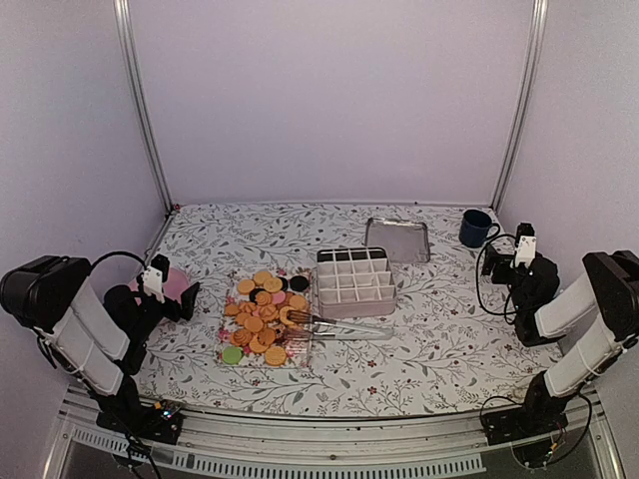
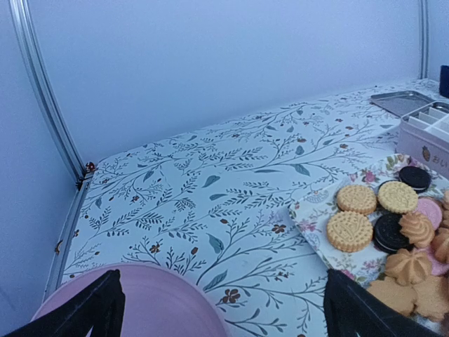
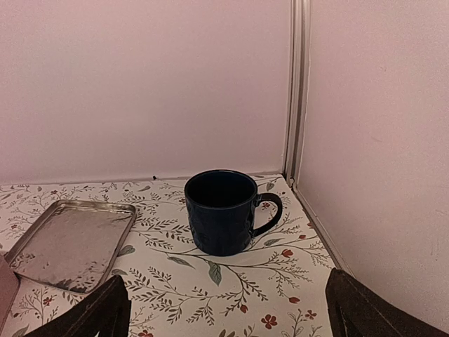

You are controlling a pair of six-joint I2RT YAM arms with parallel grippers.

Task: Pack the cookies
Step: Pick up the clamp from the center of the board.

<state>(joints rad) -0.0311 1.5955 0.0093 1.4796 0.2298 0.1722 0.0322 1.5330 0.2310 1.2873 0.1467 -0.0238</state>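
Note:
The cookies [image 1: 262, 317] lie in a pile on a floral sheet [image 1: 232, 333] at the table's middle left, mostly orange-tan, a few black, pink and green. In the left wrist view they [image 2: 393, 225] lie at the right edge. A divided white box [image 1: 353, 280] stands just right of them, with metal tongs [image 1: 334, 325] lying in front of it. My left gripper [image 1: 188, 297] is open and empty, left of the cookies, over a pink plate [image 2: 140, 305]. My right gripper [image 1: 491, 267] is open and empty at the far right, facing a dark blue mug [image 3: 222, 210].
A metal tray lid [image 1: 397, 239] lies behind the box; it also shows in the right wrist view [image 3: 70, 242]. The mug [image 1: 476, 228] stands at the back right corner. Walls and aluminium posts close in the table on three sides.

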